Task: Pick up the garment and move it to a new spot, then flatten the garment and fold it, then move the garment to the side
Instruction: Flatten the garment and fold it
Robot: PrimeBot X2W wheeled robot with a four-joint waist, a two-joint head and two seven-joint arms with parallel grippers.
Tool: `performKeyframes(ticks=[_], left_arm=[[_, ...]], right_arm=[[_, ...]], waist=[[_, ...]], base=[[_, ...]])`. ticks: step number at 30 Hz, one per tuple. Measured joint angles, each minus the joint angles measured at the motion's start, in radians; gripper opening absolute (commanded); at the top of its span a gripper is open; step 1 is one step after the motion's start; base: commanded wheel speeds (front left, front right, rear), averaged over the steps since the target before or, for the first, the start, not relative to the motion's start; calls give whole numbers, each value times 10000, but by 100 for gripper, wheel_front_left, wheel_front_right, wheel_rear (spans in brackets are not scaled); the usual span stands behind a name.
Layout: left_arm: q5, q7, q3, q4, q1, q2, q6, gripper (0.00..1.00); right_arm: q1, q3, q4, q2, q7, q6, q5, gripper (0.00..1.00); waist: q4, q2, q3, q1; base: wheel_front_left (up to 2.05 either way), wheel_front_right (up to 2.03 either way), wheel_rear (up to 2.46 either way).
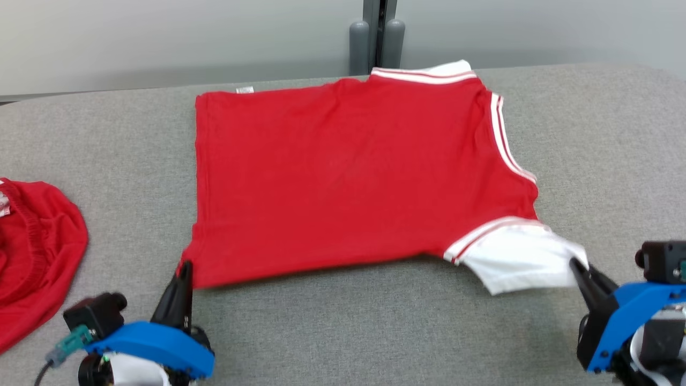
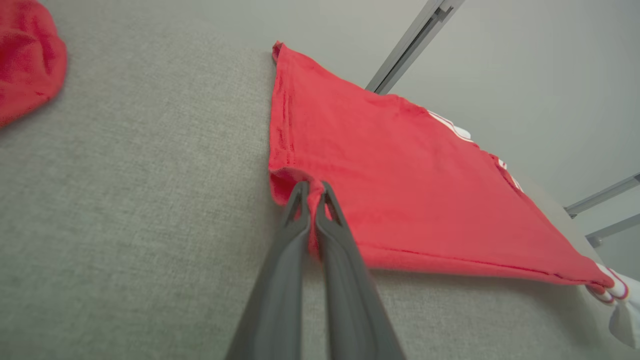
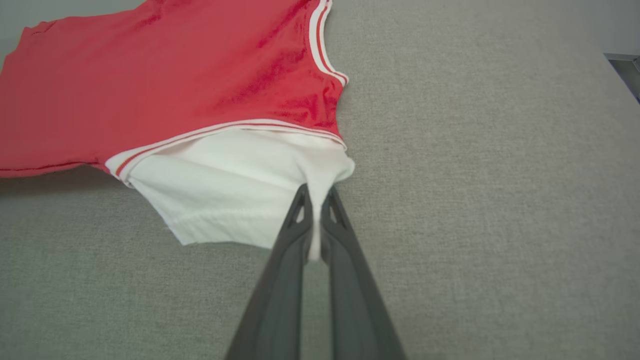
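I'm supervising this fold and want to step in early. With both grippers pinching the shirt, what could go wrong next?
The left gripper and right gripper each pinch only a little cloth at the edge of the shirt; it may slip when pulled.
The right one holds the white sleeve, not the body, so pulling could skew the shirt.
Another red garment lies to the left; moving there might tangle them.

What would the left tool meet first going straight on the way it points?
The shirt: the left tool is shut on its near corner, so it would probably just push that red cloth ahead.
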Motion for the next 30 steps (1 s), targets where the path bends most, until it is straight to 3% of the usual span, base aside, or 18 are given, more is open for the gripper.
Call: performKeyframes(ticks=[8, 15, 22, 26, 30], left_arm=[[583, 965, -433, -1615, 1526, 765, 1162, 0], [1158, 1739, -784, -2406, 1820, 1570, 1459, 0], [1636, 3325, -1398, -2600, 934, 2477, 1129, 0], [1720, 4355, -1802, -2399, -217, 2790, 487, 0], [1300, 5193, -1825, -1948, -1304, 2727, 69, 0]], right_arm=[[1461, -355, -1574, 305, 1467, 0, -209, 0], [2481, -472, -2364, 336, 2761, 0, 161, 0], [2113, 109, -2821, 314, 3321, 0, -184, 0], [920, 792, -2520, -84, 3415, 0, -247, 0], [-551, 1172, -1795, -612, 3231, 0, -36, 0]], waist=[[122, 0, -175, 2], [267, 0, -182, 3], [247, 0, 18, 4], [227, 0, 225, 5], [157, 0, 464, 5]], base=[[0, 0, 0], [0, 0, 0], [0, 0, 0], [0, 0, 0], [0, 0, 0]])
